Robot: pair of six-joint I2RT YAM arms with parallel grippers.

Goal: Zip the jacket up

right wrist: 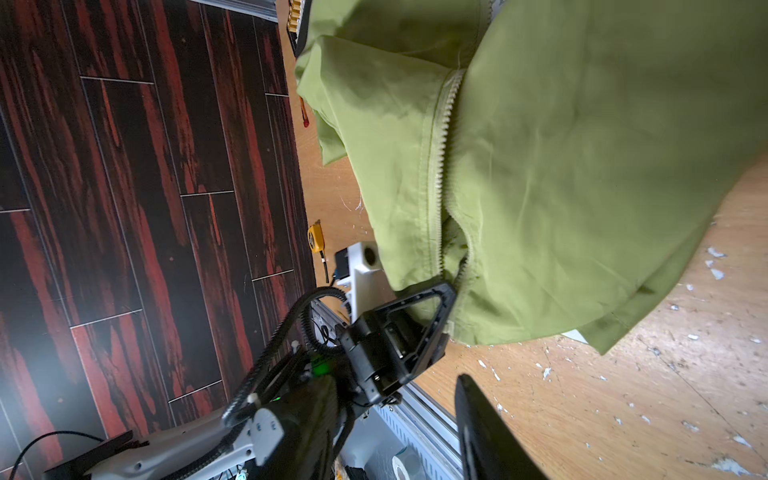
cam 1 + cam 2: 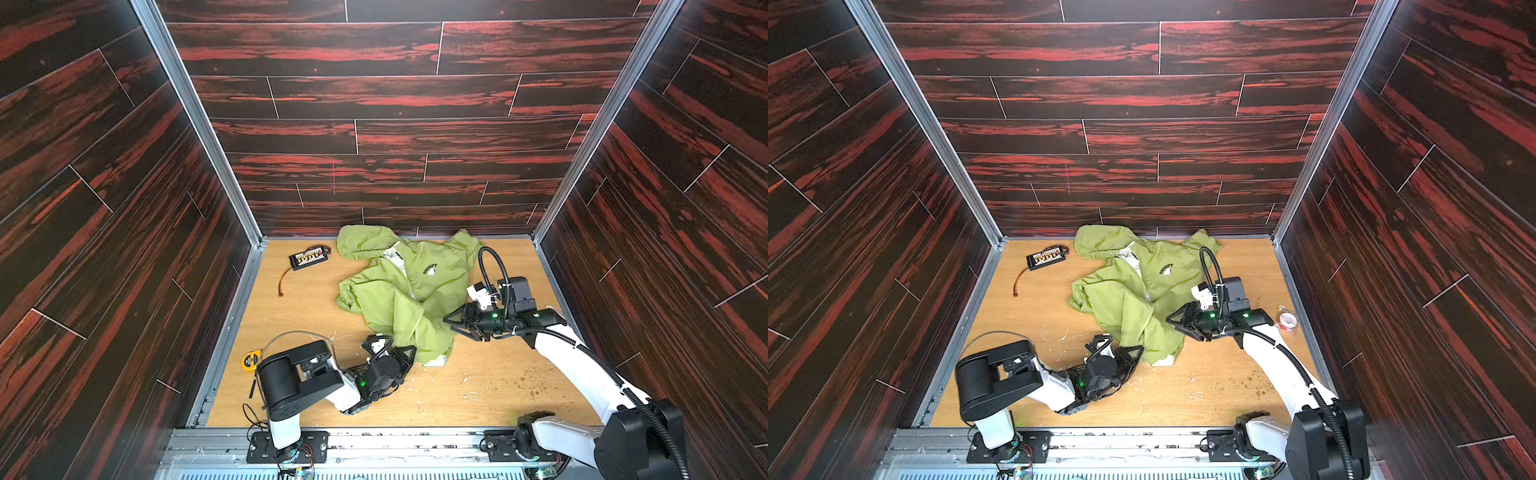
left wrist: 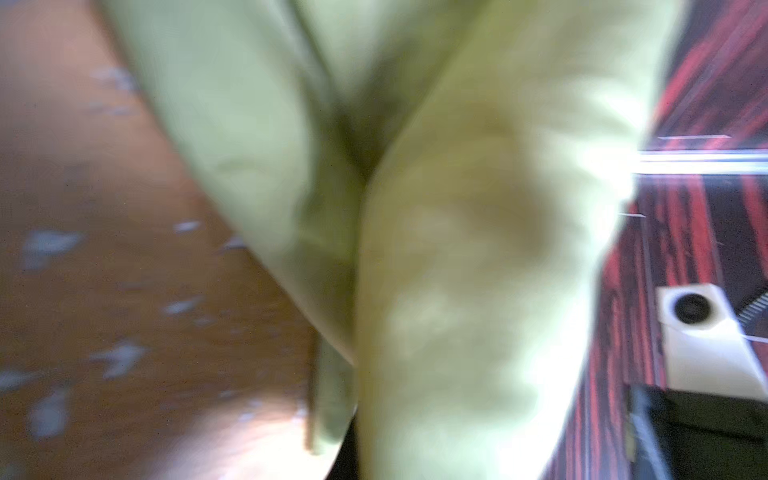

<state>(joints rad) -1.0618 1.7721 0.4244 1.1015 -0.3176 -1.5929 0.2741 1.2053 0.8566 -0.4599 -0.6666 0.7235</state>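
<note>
The lime-green jacket [image 2: 399, 299] [image 2: 1125, 299] lies crumpled at the back middle of the wooden table, hood toward the back wall and logo up. Its pale zipper [image 1: 440, 158] runs down to the near hem, partly parted near the bottom. My left gripper [image 2: 409, 353] [image 2: 1136, 353] sits at that hem beside the zipper's lower end, shut on the cloth; one of its black fingers [image 1: 436, 307] presses the hem. Blurred green fabric [image 3: 457, 249] fills the left wrist view. My right gripper [image 2: 451, 324] [image 2: 1173, 322] hovers open at the jacket's right edge, holding nothing.
A black circuit board with wires [image 2: 308, 257] lies at the back left. A yellow tape measure [image 2: 250, 358] sits by the left arm's base. A tape roll [image 2: 1288, 320] rests near the right wall. Dark wood-look walls enclose three sides, and crumbs dot the table front.
</note>
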